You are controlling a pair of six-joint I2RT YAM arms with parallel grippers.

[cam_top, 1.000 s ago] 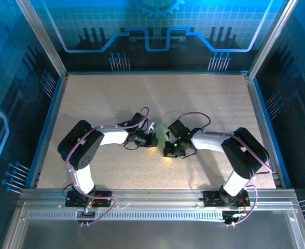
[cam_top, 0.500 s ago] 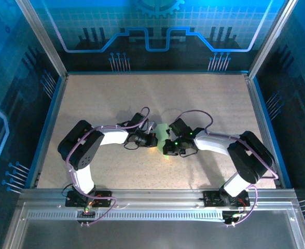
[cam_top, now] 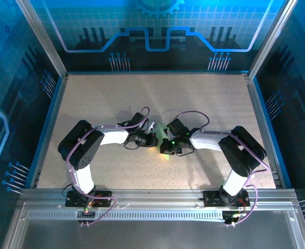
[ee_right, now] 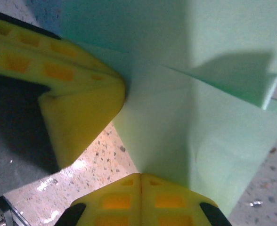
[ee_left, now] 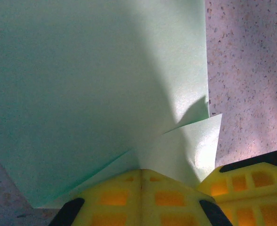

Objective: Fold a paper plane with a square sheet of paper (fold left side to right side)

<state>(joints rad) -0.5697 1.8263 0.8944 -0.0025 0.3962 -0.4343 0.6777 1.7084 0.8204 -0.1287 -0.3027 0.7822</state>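
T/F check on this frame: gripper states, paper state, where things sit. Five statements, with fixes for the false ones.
1. The left gripper and the right gripper are both shut. True.
2. The sheet of paper lies as one unfolded layer. False: layers overlap, and a lower flap's corner pokes out from under the upper layer.
3. The two grippers sit at opposite edges of the table. False: they are close together mid-table, both with their tips at the paper.
4. The paper is pale green. True.
5. The paper is a slim pointed dart. False: it is a broad, partly folded sheet.
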